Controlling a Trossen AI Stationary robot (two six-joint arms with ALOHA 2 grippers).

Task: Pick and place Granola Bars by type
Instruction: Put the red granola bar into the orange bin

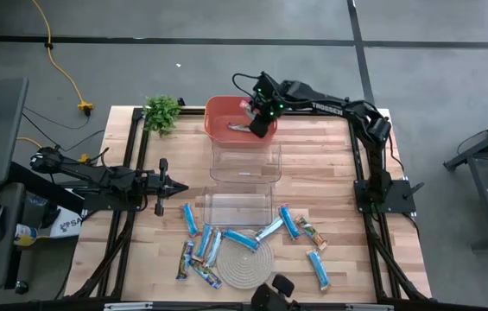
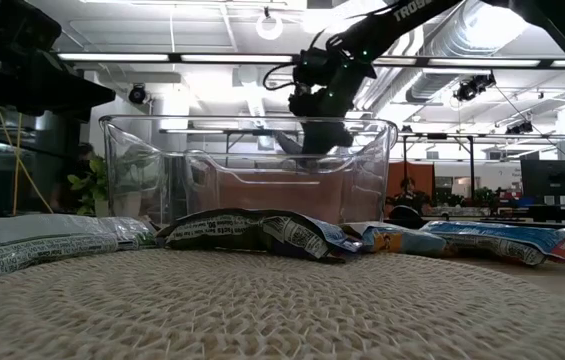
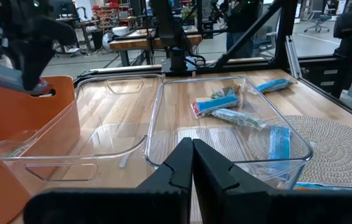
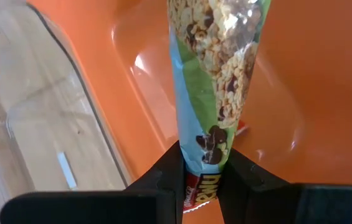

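My right gripper [image 4: 204, 180] is shut on a granola bar [image 4: 216, 74] with a green and light blue wrapper, over the orange bin [image 1: 222, 117] at the table's far middle. In the high view this gripper [image 1: 259, 121] hangs over the bin's right part. Several more granola bars [image 1: 288, 222] lie flat on the wood near the front, some by the round woven coaster [image 1: 245, 266]. My left gripper [image 1: 180, 187] waits shut at the table's left, holding nothing; the left wrist view shows its fingers [image 3: 192, 163] together. My right gripper pinches one end of the bar [image 4: 204, 155] between its two fingers [image 4: 168, 177], which lie on the wrapper's two side edges. The fingers slant down from the table's right side, along the bar. The bar sticks out past the fingertips over the bin's inside [image 4: 300, 112].
Two clear plastic containers [image 1: 245, 164] [image 1: 238, 207] stand in a row between the orange bin and the loose bars. A small green plant [image 1: 162, 112] stands at the far left corner. A black frame [image 1: 360, 173] runs along the table's sides.
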